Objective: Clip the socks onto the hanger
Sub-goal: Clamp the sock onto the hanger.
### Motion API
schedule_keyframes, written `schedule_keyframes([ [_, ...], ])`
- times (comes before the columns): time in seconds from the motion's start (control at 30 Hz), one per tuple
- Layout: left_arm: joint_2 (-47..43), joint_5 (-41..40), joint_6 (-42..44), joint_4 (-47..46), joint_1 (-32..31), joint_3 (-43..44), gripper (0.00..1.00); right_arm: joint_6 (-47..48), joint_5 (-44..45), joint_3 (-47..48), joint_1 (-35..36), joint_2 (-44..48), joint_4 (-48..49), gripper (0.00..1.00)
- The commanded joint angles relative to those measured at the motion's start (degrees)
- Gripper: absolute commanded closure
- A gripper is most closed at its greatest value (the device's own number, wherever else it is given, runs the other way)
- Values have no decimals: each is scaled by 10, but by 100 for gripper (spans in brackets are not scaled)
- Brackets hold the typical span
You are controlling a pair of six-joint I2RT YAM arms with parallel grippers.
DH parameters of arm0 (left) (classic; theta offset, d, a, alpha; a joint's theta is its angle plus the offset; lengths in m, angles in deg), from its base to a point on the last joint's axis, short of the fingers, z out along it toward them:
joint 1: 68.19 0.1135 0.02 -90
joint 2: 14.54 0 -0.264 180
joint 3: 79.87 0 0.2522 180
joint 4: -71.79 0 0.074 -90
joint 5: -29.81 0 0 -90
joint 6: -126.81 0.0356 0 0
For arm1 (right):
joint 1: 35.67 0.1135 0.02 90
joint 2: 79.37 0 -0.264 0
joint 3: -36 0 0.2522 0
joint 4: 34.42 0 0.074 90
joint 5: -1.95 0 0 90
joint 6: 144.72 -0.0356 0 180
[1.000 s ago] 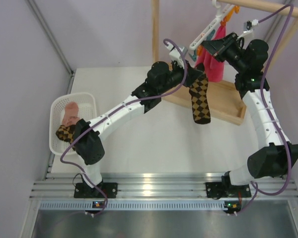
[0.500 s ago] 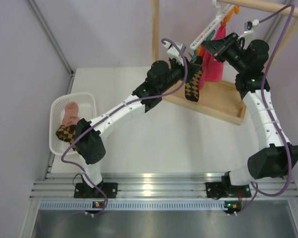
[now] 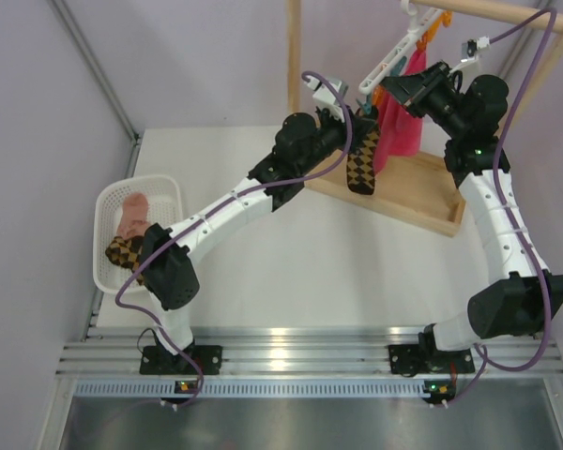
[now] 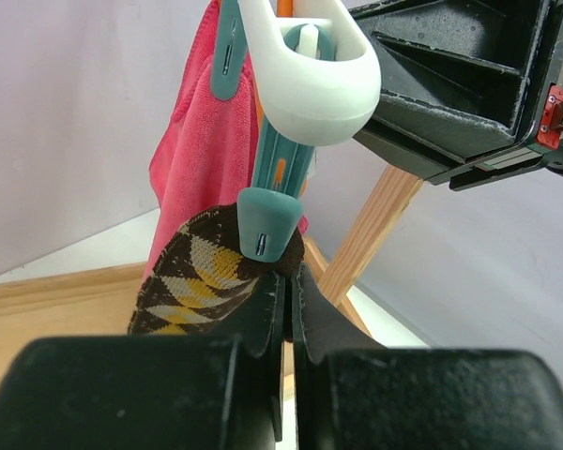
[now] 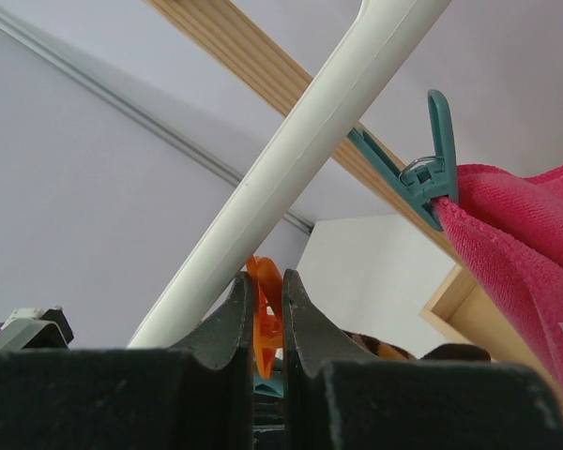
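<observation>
Up went the sock [image 3: 361, 164]. The left wrist view shows my left claw [image 4: 286, 281] pinching it at a teal clip [image 4: 266, 220]; my right claw [image 5: 265, 281] squeezes an orange clip [image 5: 266, 333].

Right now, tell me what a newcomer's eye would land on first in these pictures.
The left gripper holds a checked sock up against a teal clip on the white hanger, beside a bright pink cloth hanging at the wooden rack. The right gripper pinches an orange clip by the hanger's bar. Far left on the table, a white basket holds a second checked sock and a peach sock.
</observation>
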Motion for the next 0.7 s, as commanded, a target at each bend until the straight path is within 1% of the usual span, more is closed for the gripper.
schedule_keyframes([
  [0.0,-28,7,3,-68,7,7,100,-14,45,-4,-4,7,-5,100],
  [0.43,-41,5,-28,-99,12,-15,100,0,48,-9,-4,7,-2,100],
  [0.67,-49,25,-48,-129,19,-34,100,0,47,-12,-5,6,4,100],
])
